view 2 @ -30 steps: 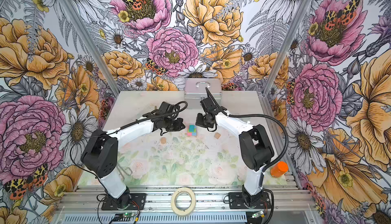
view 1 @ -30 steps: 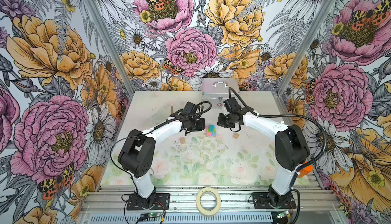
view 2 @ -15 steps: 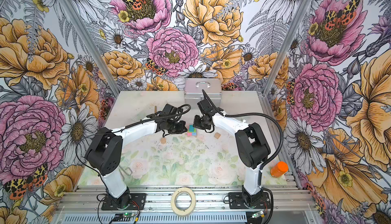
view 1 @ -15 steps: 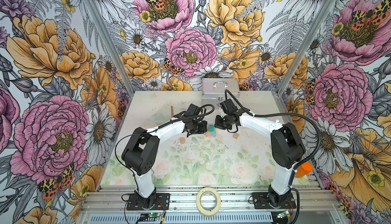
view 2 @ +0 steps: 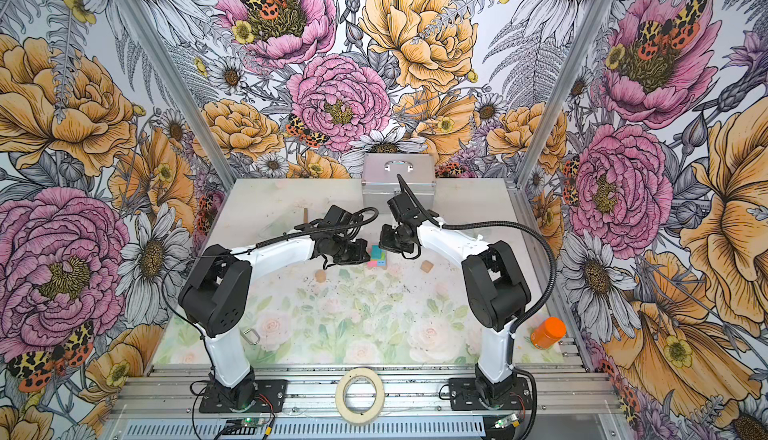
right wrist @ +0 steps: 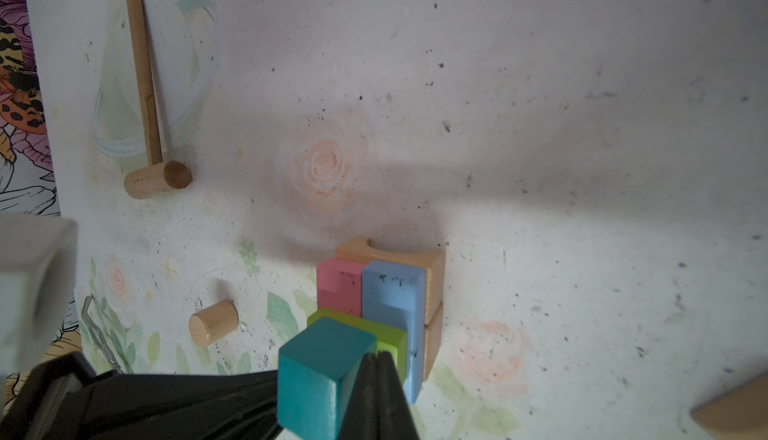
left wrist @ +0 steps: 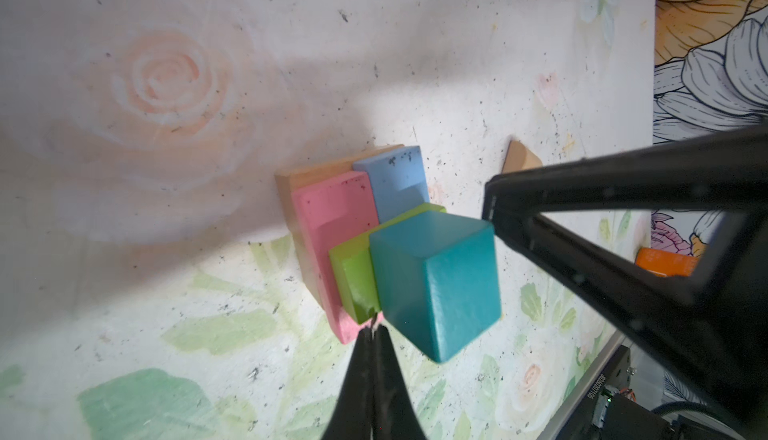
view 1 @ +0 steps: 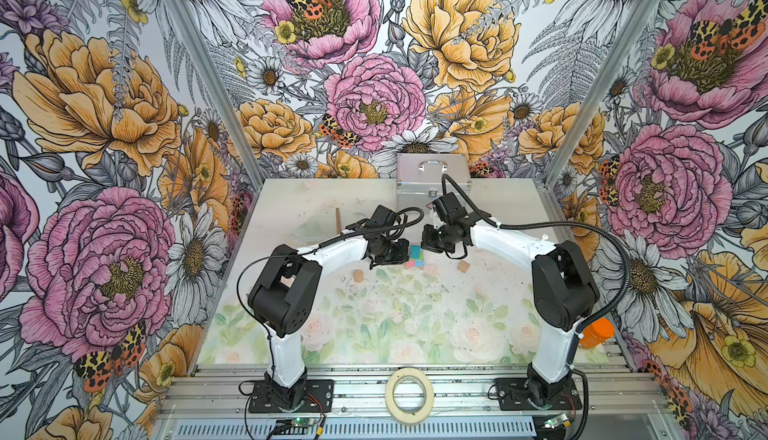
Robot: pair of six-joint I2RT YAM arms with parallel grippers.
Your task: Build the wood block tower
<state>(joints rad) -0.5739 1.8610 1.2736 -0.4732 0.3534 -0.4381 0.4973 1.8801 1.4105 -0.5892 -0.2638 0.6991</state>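
cream tape roll (view 1: 409, 394) lies nearest, flat on the metal rail (view 1: 457, 388) between the two arm bases. an orange bottle (view 1: 596, 332) lies at the near right corner, just off the flower-printed mat (view 1: 395, 334).

farther in, past the middle of the mat, a tan cylinder (view 1: 357, 276) rests on its side to the left and a tan cube (view 1: 463, 266) sits to the right, both loose and apart from the stack.

between and just behind them stands the tower (view 1: 415, 255), seen in both top views. a teal cube (left wrist: 436, 284) is topmost, on a green block (left wrist: 353, 280). under that lie a pink block (left wrist: 332, 209) and a light blue block (left wrist: 392, 184) side by side, on tan blocks (right wrist: 399, 255) at the bottom.

the left gripper (left wrist: 374, 334) has its fingers pressed together on nothing, tips right at the lower corner of the green block, above the pink one. the right gripper (right wrist: 377, 361) is likewise clenched and empty, tips against the green block beside the teal cube. the two flank the tower from left and right.

beyond, a wooden mallet (right wrist: 143, 84) lies flat on the mat. a silver case (view 1: 432, 176) stands against the far wall.
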